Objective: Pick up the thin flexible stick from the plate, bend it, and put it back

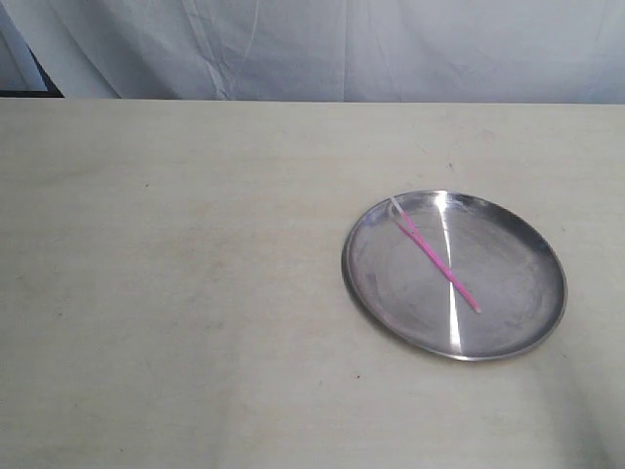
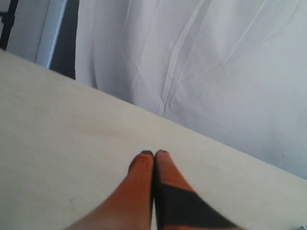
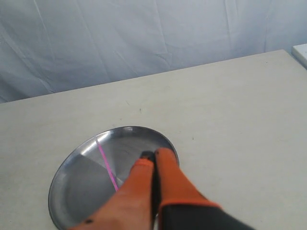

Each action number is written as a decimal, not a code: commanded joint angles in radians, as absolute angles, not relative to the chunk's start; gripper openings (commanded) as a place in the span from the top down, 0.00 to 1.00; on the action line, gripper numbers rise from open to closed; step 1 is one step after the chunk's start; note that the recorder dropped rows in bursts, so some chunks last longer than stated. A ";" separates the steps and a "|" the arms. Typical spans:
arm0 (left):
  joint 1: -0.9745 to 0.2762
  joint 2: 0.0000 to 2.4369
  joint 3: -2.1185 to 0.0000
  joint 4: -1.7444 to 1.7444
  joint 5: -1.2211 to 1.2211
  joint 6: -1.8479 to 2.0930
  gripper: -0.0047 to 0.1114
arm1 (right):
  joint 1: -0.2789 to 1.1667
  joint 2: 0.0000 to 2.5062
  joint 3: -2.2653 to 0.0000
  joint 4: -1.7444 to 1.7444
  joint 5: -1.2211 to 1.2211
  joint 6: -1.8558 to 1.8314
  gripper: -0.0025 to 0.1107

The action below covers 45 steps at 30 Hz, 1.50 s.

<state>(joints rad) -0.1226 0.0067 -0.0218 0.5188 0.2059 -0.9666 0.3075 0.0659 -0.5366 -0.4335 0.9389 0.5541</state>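
I found the plate point(image 1: 513, 264) sitting flat on the surface point(image 1: 176, 293), at about 4 o'clock from the middle of the exterior view. The stick point(image 1: 437, 256) lay inside it, straight and untouched. Its whitish end was near the rim at about 11 o'clock. Its pink end stopped short of the rim at about 5 o'clock, so it crossed just beside the plate's centre. A bright streak of reflected light ran down the steel beside it.

My left hand point(image 2: 154, 152) was pressed together, its orange fingers point(image 2: 139, 177) touching along their length with nothing between them. Under it I saw only bare surface, with the white cloth point(image 2: 216, 72) hanging at the far edge.

My right hand point(image 3: 154, 154) was pressed together too, pinching nothing. In its wrist view the tips overlapped the plate point(image 3: 81, 187), and the stick point(image 3: 106, 165) ran across the steel until it passed behind one finger point(image 3: 134, 191). I could not tell from that view how high the hand stood above the plate. The same cloth point(image 1: 342, 49) closed off the back of the surface.
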 commanded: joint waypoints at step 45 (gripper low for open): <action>-0.173 0.000 0.000 0.451 0.314 -1.054 0.96 | 0.263 0.046 -0.490 -0.421 0.777 0.572 0.98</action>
<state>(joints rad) -0.1667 0.0067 -0.0050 0.4585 0.3193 -1.0506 0.2917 0.0612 -0.5232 -0.3991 0.8799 0.5790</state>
